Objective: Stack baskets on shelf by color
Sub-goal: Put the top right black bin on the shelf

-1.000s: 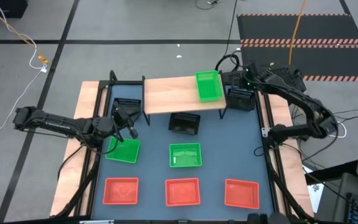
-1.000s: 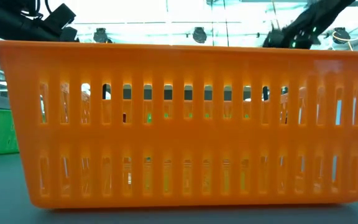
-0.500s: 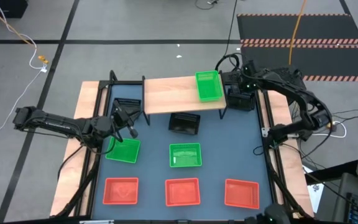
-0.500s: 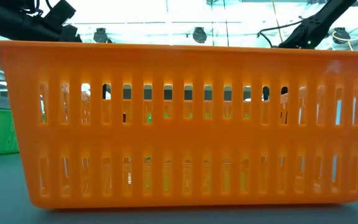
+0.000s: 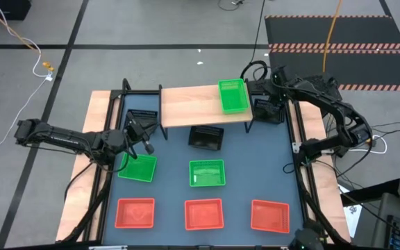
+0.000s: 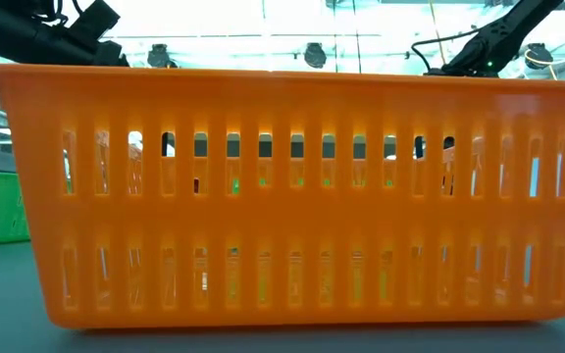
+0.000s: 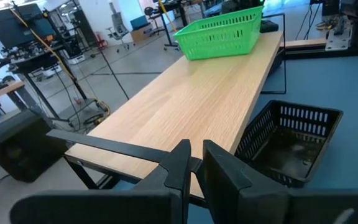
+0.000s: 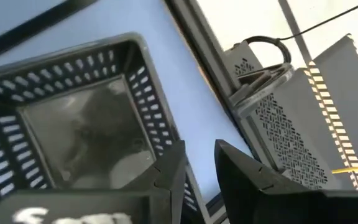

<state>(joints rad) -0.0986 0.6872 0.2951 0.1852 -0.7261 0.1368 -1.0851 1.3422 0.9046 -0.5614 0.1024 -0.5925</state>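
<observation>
Fingers on the right gripper [image 8: 194, 165] sit slightly parted, empty, over a black basket [image 5: 269, 110] beside the shelf [image 5: 193, 106], probably lining up a grab; left gripper [image 7: 194, 165] nearly closed, waiting.

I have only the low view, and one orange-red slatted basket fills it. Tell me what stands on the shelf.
Observer: One green slatted plastic basket stands at the right end of the light wooden shelf.
Operator: Report where the right claw is.
Observer: The right claw is over a black slatted plastic basket on the table, just past the shelf's right end.
Operator: Now the left claw.
Observer: The left claw hangs near the shelf's left end, facing along the plank, with a second green basket on the table close by.
</observation>
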